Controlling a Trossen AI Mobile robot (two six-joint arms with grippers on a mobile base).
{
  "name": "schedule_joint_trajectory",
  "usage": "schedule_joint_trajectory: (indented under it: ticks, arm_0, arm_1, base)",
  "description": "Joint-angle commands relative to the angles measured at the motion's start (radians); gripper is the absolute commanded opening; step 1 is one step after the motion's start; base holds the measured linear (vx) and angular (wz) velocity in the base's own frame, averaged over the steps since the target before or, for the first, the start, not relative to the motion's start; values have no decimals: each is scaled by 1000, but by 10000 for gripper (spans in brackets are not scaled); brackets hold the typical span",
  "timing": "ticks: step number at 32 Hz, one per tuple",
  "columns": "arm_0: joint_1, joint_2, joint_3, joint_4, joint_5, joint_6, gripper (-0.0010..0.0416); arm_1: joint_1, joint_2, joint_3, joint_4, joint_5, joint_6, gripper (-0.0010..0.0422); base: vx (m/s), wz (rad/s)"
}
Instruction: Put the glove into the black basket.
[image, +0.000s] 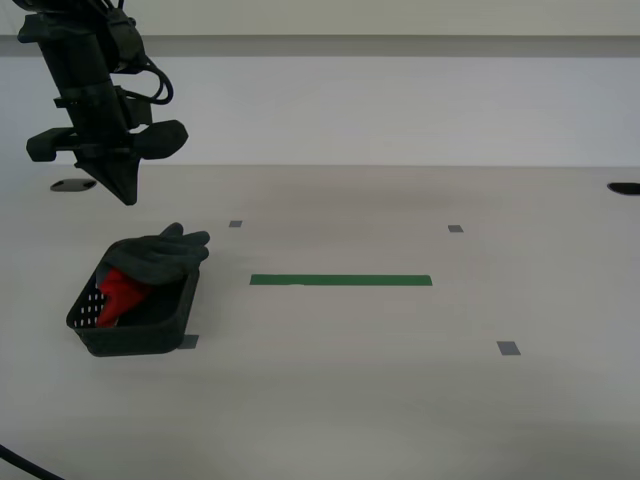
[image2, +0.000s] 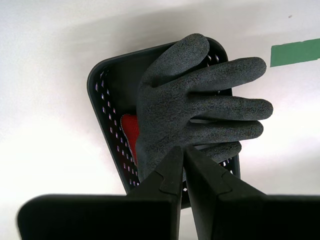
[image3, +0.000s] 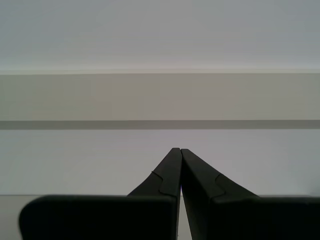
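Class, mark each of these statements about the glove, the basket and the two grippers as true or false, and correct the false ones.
1. The glove lies partly in the black basket, its fingers over the rim. True.
2. My second gripper grips the glove. False: it is shut, empty, above it.
3. The glove's cuff is red. True.
4. My first gripper is wide open. False: its jaws are shut.
5. The green tape strip lies inside the basket. False: it lies on the table beside it.
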Motion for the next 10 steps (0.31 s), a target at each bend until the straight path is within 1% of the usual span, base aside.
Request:
schedule_joint_trajectory:
  ticks: [1,10]
  arm_0:
    - [1,0,2,2,-1,0,1]
    - [1,0,2,3,-1,0,1]
  arm_1:
    - [0,0,0,3,0,-1,4]
    - [0,0,0,14,0,-1,4]
  base:
    - [0,0]
    - [0,0]
